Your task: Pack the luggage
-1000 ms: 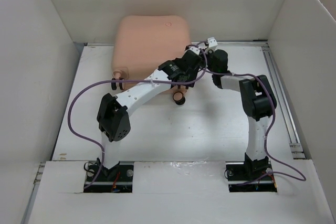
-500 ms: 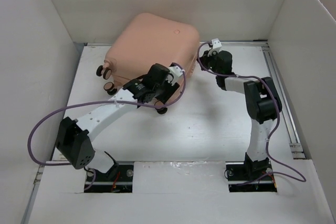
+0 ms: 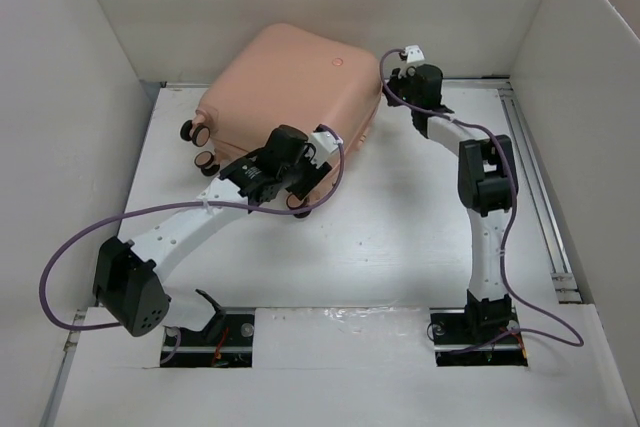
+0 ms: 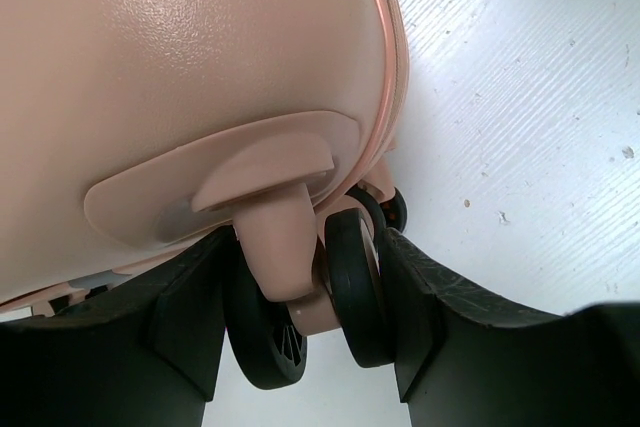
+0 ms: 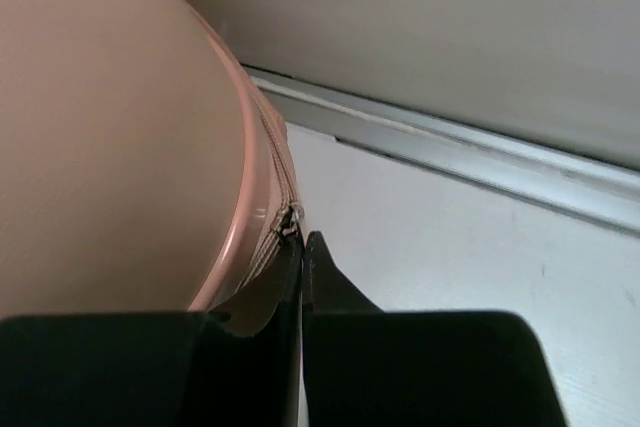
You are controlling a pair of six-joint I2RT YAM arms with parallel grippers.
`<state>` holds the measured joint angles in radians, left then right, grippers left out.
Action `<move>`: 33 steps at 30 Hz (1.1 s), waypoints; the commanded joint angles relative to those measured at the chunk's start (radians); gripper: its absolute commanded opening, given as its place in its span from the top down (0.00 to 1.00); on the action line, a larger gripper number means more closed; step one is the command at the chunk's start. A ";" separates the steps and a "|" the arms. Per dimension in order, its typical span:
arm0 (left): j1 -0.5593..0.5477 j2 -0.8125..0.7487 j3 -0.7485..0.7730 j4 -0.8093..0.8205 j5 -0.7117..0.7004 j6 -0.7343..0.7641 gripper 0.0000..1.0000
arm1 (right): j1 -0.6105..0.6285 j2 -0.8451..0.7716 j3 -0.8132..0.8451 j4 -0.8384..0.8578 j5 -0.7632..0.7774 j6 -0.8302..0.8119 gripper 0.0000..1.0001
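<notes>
The salmon-pink luggage (image 3: 290, 77) lies shut and skewed at the back of the table, its wheel end toward the left. My left gripper (image 3: 303, 192) is shut on a corner wheel (image 4: 350, 287), one finger on each side of the twin black wheels, under the shell (image 4: 200, 67). My right gripper (image 3: 385, 80) is at the luggage's right back corner. In the right wrist view its jaws (image 5: 303, 247) are pressed together right at the zipper slider (image 5: 290, 220) on the seam of the shell (image 5: 110, 147). The pull tab itself is hidden between the tips.
White walls (image 3: 90, 97) box in the table on three sides. A metal rail (image 3: 532, 177) runs along the right edge and another rail (image 5: 450, 142) along the back. Two more wheels (image 3: 197, 145) stick out at the luggage's left. Purple cables loop beside both arms.
The luggage has turned, its wheel end swinging left and toward me. My left gripper moved left with the wheel and its elbow dropped to the near left. The right gripper stayed at the corner.
</notes>
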<state>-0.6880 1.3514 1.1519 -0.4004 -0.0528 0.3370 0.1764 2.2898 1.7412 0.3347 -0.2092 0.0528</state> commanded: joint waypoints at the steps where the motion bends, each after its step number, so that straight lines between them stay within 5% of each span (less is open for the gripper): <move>1: 0.022 -0.038 -0.027 -0.176 -0.044 0.065 1.00 | -0.149 0.064 0.226 0.174 0.069 -0.111 1.00; 8: 0.050 -0.047 -0.047 -0.198 0.051 0.125 1.00 | -0.147 0.373 0.627 0.303 -0.504 -0.133 1.00; 13: 0.050 -0.047 -0.047 -0.166 0.103 0.166 1.00 | -0.068 0.376 0.517 0.470 -0.735 -0.094 1.00; 18: 0.073 -0.067 0.041 -0.046 -0.102 -0.004 0.50 | -0.020 0.335 0.358 0.616 -0.808 0.017 1.00; 20: 0.131 -0.086 0.163 0.020 -0.141 -0.042 0.10 | -0.009 0.319 0.315 0.679 -0.817 0.064 1.00; 21: 0.169 -0.086 0.217 0.020 -0.109 -0.061 0.00 | -0.009 0.303 0.290 0.732 -0.817 0.080 1.00; 26: 0.462 -0.018 0.430 -0.124 0.120 -0.187 0.03 | 0.009 0.220 0.111 0.865 -0.797 0.145 1.00; 27: 0.532 0.006 0.430 -0.180 0.120 -0.217 0.13 | 0.020 0.195 0.068 0.892 -0.797 0.145 1.00; 28: 0.533 0.006 0.410 -0.181 0.120 -0.217 0.13 | 0.031 0.195 0.067 0.906 -0.797 0.145 1.00; 30: 0.656 0.026 0.370 -0.230 0.148 -0.280 0.38 | 0.041 0.159 0.014 0.931 -0.797 0.145 1.00; 33: 0.778 0.051 0.306 -0.241 0.163 -0.357 0.44 | 0.069 0.108 -0.071 0.984 -0.776 0.154 1.00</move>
<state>0.0116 1.3518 1.5200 -0.5354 0.0612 0.0940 0.1181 2.5237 1.7054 1.1072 -0.8570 0.1371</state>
